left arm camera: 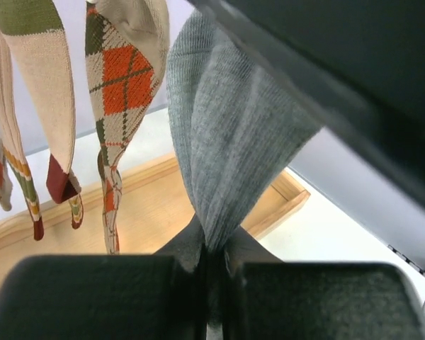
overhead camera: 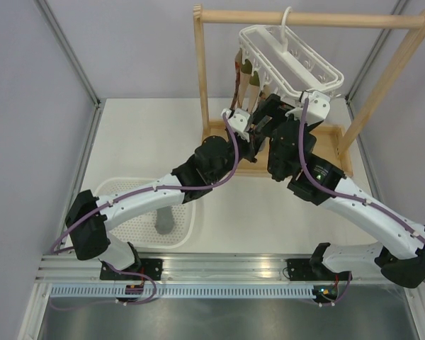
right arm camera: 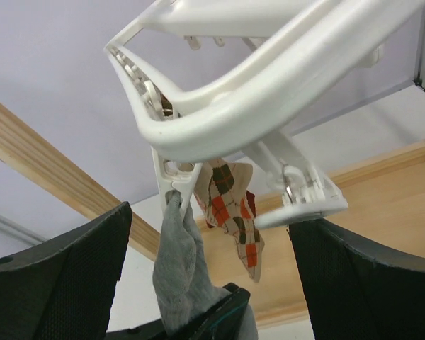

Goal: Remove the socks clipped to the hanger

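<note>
The white hanger (overhead camera: 290, 60) hangs by its hook from the wooden rail and fills the top of the right wrist view (right arm camera: 269, 85). A plain grey sock (left arm camera: 227, 142) hangs from a clip (right arm camera: 171, 177). My left gripper (left arm camera: 212, 258) is shut on its lower end, also visible in the right wrist view (right arm camera: 177, 262). Argyle socks (left arm camera: 120, 78) in orange, olive and cream hang beside it, still clipped. My right gripper (right arm camera: 209, 218) is open wide just under the hanger, its fingers on either side of the grey sock's clip and an empty clip (right arm camera: 304, 202). Both grippers (overhead camera: 261, 126) (overhead camera: 280, 106) meet below the hanger.
The wooden rack (overhead camera: 304, 19) has a tray base (left arm camera: 156, 212) below the socks. A white perforated basket (overhead camera: 127, 191) sits at the near left with a grey sock (overhead camera: 165, 222) in it. Grey walls enclose the table.
</note>
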`<action>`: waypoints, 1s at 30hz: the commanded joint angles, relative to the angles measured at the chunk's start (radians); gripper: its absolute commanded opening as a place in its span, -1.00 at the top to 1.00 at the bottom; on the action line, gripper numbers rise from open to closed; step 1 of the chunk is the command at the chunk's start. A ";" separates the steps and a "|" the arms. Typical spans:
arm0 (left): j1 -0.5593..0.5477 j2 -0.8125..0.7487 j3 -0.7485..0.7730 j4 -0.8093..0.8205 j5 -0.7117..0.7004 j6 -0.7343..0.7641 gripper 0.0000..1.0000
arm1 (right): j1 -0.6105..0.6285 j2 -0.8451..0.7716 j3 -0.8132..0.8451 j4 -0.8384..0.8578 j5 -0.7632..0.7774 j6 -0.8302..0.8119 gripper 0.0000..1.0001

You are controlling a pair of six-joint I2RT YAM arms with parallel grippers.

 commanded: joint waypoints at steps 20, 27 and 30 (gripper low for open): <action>-0.034 -0.026 -0.018 0.002 0.017 0.016 0.95 | -0.168 0.081 0.117 0.081 -0.160 -0.013 -0.31; -0.034 -0.025 -0.019 0.002 0.017 0.014 0.95 | -0.168 0.073 0.114 0.080 -0.165 -0.020 0.73; -0.036 -0.023 -0.019 0.003 0.017 0.014 0.95 | -0.168 0.066 0.108 0.080 -0.159 -0.026 0.94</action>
